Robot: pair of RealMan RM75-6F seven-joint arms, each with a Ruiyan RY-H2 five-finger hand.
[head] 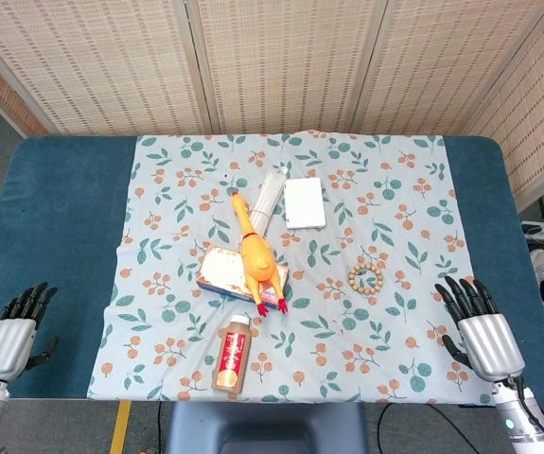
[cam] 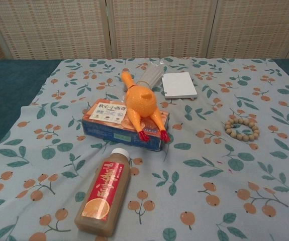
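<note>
Rubber chicken [head: 255,253], orange, lying across blue-orange box [head: 222,272] mid-cloth, red feet hanging over box's near edge. Brown drink bottle [head: 234,355] lying flat just in front of box, white cap toward it, not touching. White pad [head: 305,202] and clear bundle of straws [head: 268,197] further back, chicken's head just beside the bundle. Bead bracelet [head: 366,278] off to the right, well apart from the rest.

Left robot hand [head: 11,333] parked palm-down above bare blue desk [head: 59,203], outside the floral cloth [head: 394,170], fingers extended and slightly apart, holding nothing. Right robot hand [head: 480,326] same posture at cloth's near right edge, fingers spread, empty; nearest item is the bracelet, still well apart.

Chest view: no hands in frame, only the items.

Judging progress: nothing gripped, nothing touched, all items resting undisturbed. Looks like rest pose, zero manipulation visible so far. Everything left to do.
</note>
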